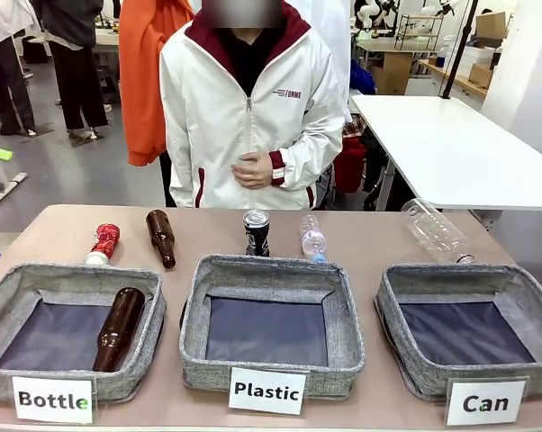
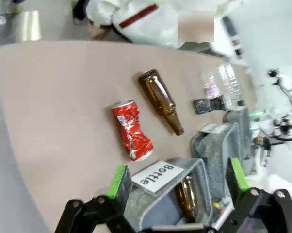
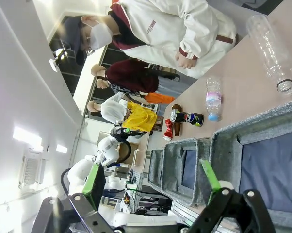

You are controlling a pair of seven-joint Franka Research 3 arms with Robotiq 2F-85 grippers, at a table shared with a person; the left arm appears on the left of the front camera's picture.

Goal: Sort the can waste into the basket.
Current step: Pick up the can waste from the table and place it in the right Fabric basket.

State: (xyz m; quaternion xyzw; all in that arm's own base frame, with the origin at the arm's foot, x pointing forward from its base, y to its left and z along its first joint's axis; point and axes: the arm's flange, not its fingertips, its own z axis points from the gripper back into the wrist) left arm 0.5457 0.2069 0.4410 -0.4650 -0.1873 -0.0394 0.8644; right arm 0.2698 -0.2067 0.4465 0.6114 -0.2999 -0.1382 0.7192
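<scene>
step: pre-grasp, Can basket (image 1: 469, 275) empty
cans: red can (image 1: 103, 243), black can (image 1: 257, 232) on desk (image 1: 361, 236), left of basket
claws: left claw (image 2: 177, 177) + right claw (image 3: 152, 175) both gaping
next: prob red can, nearer left claw

The left gripper (image 2: 177, 177) and right gripper (image 3: 152, 175) have black fingers (image 2: 95, 209) tipped with green pads (image 2: 118, 180). The person (image 1: 289, 126) wears a white zip jacket (image 1: 208, 117); collar and cuffs are maroon.

The red can (image 2: 131, 130) is dented glossy metal; the black can (image 1: 256, 232) has a shiny silver top. The Can basket (image 1: 469, 279) is coarse grey woven cloth with smooth dark lining, on a matt tabletop (image 1: 361, 236)
</scene>
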